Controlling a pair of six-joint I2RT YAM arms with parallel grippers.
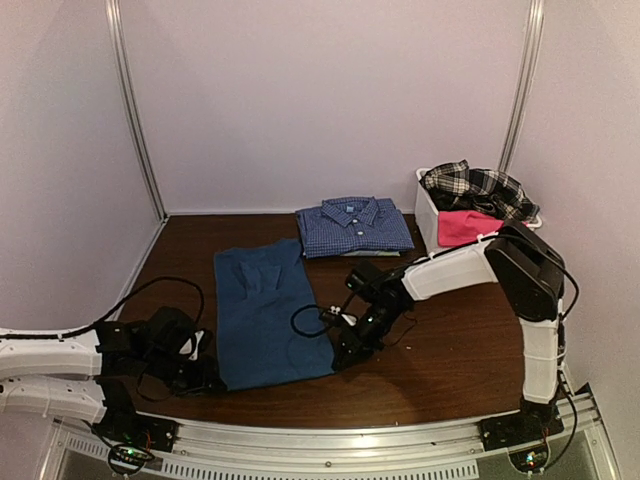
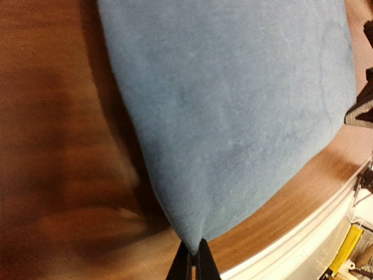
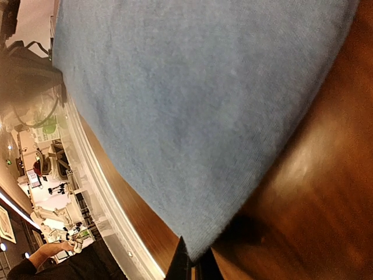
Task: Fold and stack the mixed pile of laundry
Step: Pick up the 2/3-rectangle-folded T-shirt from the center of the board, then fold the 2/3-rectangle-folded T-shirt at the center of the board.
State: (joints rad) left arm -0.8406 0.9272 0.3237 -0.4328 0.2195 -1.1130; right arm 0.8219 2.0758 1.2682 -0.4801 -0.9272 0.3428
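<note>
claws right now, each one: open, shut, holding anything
left claw: closed, pinching a near corner of the dark blue T-shirt
right claw: closed, pinching the other near corner of the same shirt

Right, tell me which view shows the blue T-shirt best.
Top external: the whole blue T-shirt shows, spread flat. The left and right wrist views show only its near corners, close up.

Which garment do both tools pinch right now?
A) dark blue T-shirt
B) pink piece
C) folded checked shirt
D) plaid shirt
A: the wrist views show the left tool and right tool each shut on a near corner of the T-shirt.
</note>
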